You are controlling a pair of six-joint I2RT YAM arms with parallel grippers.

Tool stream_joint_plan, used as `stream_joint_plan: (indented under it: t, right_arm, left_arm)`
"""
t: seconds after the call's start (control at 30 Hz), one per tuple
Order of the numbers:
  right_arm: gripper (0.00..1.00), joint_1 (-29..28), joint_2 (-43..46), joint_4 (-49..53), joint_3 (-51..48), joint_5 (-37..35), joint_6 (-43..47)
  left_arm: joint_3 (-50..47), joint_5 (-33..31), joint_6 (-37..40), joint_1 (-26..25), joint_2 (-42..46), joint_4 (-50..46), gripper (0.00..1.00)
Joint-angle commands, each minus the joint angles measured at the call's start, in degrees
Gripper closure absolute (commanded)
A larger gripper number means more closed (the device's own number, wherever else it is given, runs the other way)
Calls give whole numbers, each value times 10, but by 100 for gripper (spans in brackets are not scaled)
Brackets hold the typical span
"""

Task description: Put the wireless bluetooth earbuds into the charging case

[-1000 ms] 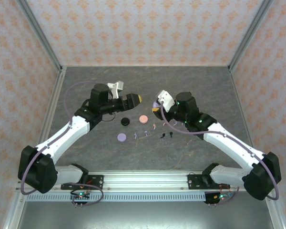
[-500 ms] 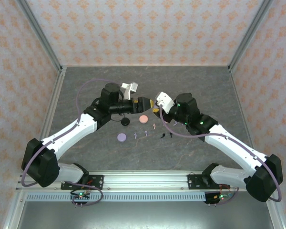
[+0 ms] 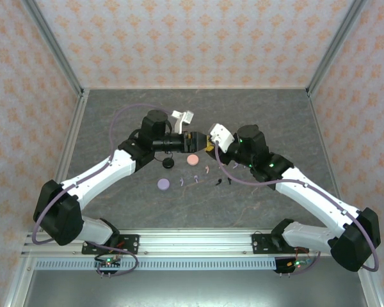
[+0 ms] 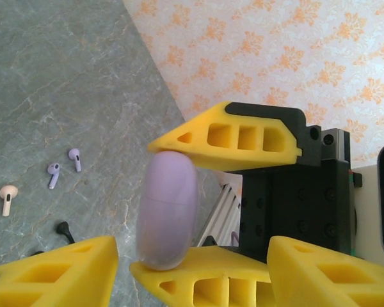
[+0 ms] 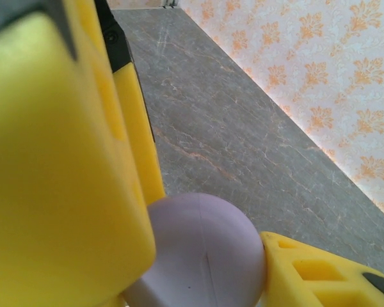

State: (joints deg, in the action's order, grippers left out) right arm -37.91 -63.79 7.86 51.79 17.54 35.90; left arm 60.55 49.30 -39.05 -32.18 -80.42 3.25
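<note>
A closed lavender charging case point(image 4: 168, 211) hangs above the table, and my right gripper point(image 5: 201, 263) is shut on it, one yellow finger pressing each edge. My left gripper point(image 4: 192, 276) is open, its fingers standing either side of the case and not touching it. In the top view the left gripper point(image 3: 197, 139) and the right gripper point(image 3: 209, 143) meet tip to tip over the table's middle. Two lavender earbuds point(image 4: 52, 174), a pink earbud point(image 4: 8, 197) and a black earbud point(image 4: 64, 230) lie loose on the table below.
On the table lie a black case point(image 3: 168, 162), a pink case point(image 3: 192, 159) and another lavender case point(image 3: 163, 184). Small earbuds are scattered in a row in front of them point(image 3: 196, 179). Patterned walls point(image 3: 192, 38) close in the table.
My left gripper has travelled right, up to the case held by the right gripper, and its jaws have narrowed. The right arm has barely moved.
</note>
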Motion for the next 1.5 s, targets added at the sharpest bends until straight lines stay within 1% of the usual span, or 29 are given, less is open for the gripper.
stream_joint_plan:
  t: [0.0,0.5,0.77,1.0,1.1,1.27,1.47]
  right_arm:
    - [52,-4,11,-11,2,13,0]
    - [52,-4,6,-12,5,35,-5]
    - [52,-4,3,-3,10,50,-2]
    - [52,-4,1,7,15,58,4]
    - [52,-4,-3,11,17,57,5]
    - [52,-4,-9,14,22,56,2]
    - [49,-4,-16,39,33,58,-6]
  left_arm:
    - [23,25,16,-7,-9,7,40]
    - [28,46,27,-15,-26,8,54]
    - [33,48,31,-17,-36,6,54]
    - [36,47,39,-17,-42,-7,53]
    - [38,50,43,-17,-42,-12,61]
    - [37,48,51,-17,-36,-20,64]
    - [30,29,65,-17,-22,-25,78]
